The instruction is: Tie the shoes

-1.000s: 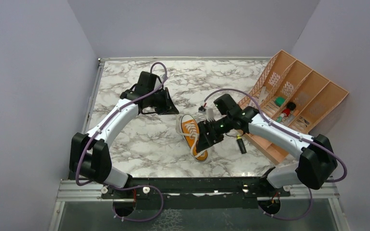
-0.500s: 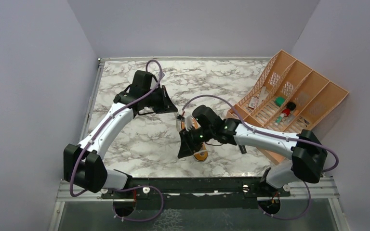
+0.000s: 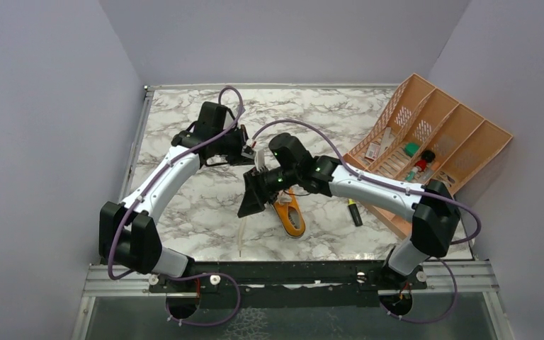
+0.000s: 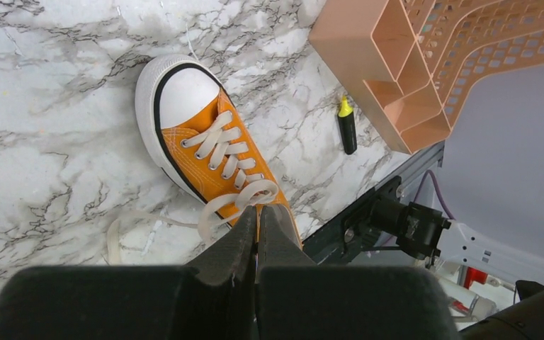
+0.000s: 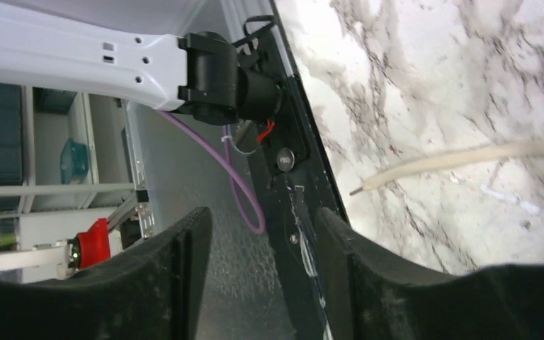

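Note:
The orange sneaker (image 3: 292,215) with white toe cap lies mid-table, its toe end hidden under my right arm. The left wrist view shows all but its heel, with white laces (image 4: 230,152) and a loose loop at the tongue. One lace (image 3: 242,237) trails toward the front edge; its tip shows in the right wrist view (image 5: 397,172). My left gripper (image 3: 246,152) (image 4: 257,216) is shut, up and behind-left of the shoe; I cannot tell whether it pinches any lace. My right gripper (image 3: 249,204) (image 5: 262,219) is open and empty, just left of the shoe.
An orange divided rack (image 3: 432,142) (image 4: 425,64) holding small items stands at the right. A black marker with a yellow cap (image 3: 354,212) (image 4: 346,126) lies between the rack and the shoe. Purple walls close the table's left, back and right sides.
My right arm has swung left across the shoe, so its gripper is now left of it. A lace now lies stretched toward the front edge. My left arm has hardly moved.

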